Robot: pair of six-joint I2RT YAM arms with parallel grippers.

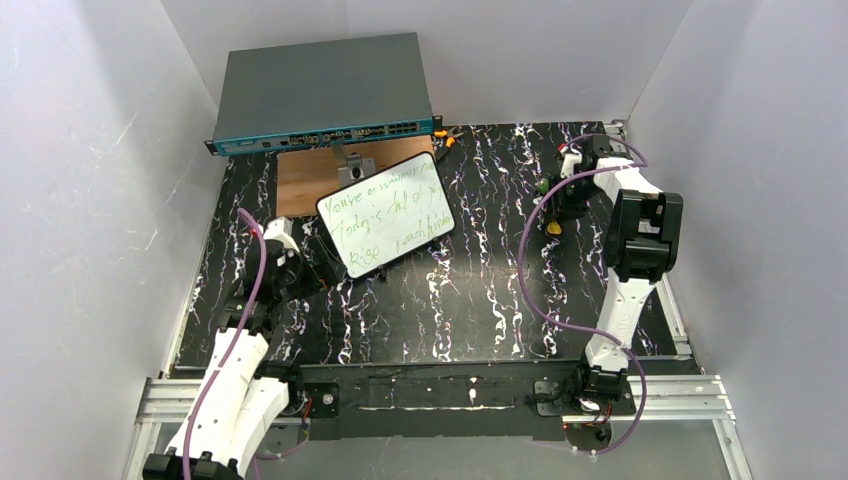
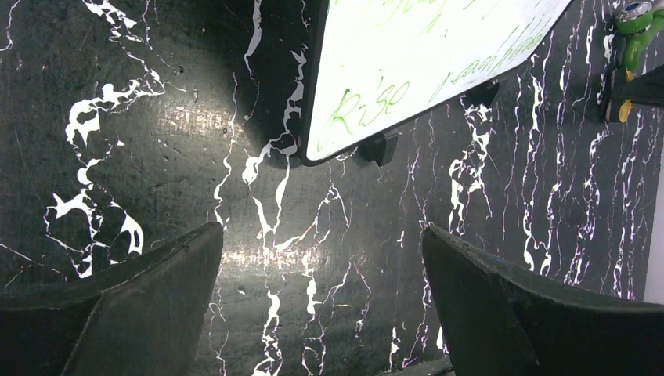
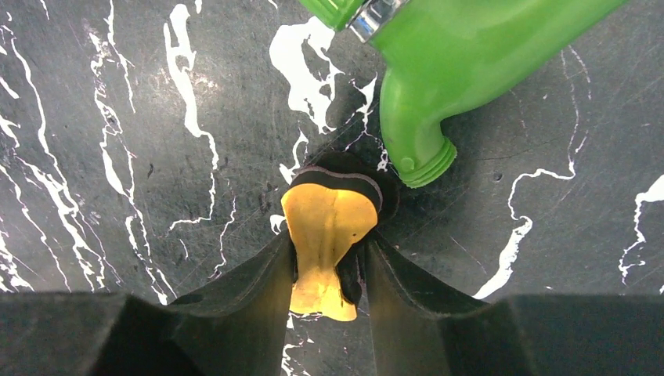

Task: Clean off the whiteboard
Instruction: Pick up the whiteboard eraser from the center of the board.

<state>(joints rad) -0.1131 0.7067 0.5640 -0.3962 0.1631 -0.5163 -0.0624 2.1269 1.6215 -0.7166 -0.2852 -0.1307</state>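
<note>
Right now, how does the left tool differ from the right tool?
1. The left tool stands wide open with nothing between its fingers; the right tool grips a yellow pad.
2. The left tool is near a corner of the whiteboard; the right tool is on the table's right side, beside a green bottle.

Both point down at the black marbled table.

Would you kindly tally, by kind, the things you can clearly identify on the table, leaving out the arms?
whiteboard: 1
wooden panel: 1
network switch: 1
green plastic object: 1
yellow eraser: 1
orange-handled pliers: 1
Total: 6
</note>
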